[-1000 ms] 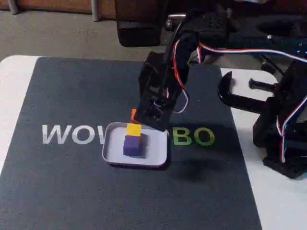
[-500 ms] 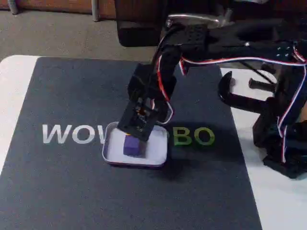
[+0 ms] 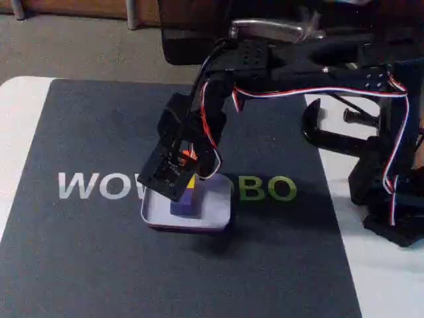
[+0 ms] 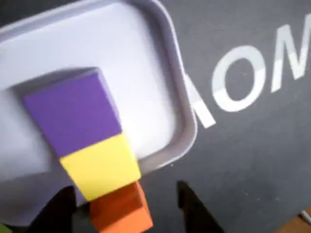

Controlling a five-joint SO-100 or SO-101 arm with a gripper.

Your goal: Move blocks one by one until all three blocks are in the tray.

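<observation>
We see a large dark grey rubber mat [image 3: 99,258] with pale and green lettering [image 3: 96,186] lying on a white table [image 3: 391,278], and a black clamp [image 3: 331,136] and the arm's black base [image 3: 391,192] standing at the right edge in the fixed view. The black arm with its red, white and blue wires [image 3: 318,89] reaches leftward over the mat and bends down, so that its wrist covers the far-left part of the small pale lavender tray [image 3: 215,215] with rounded corners, which sits on the lettering.

In the fixed view, the small purple cube [image 3: 185,202] lies in the tray, half hidden by the gripper [image 3: 173,180]; a sliver of yellow cube [image 3: 192,181] and a glint of orange [image 3: 188,156] peek past it.

The wrist view lays open what the arm blocks: the tray's rim [image 4: 187,121], the purple cube [image 4: 73,114] and yellow cube [image 4: 99,165] touching end to end inside, and the small orange cube [image 4: 121,211] against the yellow one, at the tray's edge. The gripper [image 4: 124,213] has its two dark fingertips [image 4: 189,204] apart on either side of the orange cube; we cannot tell whether they touch it.
</observation>
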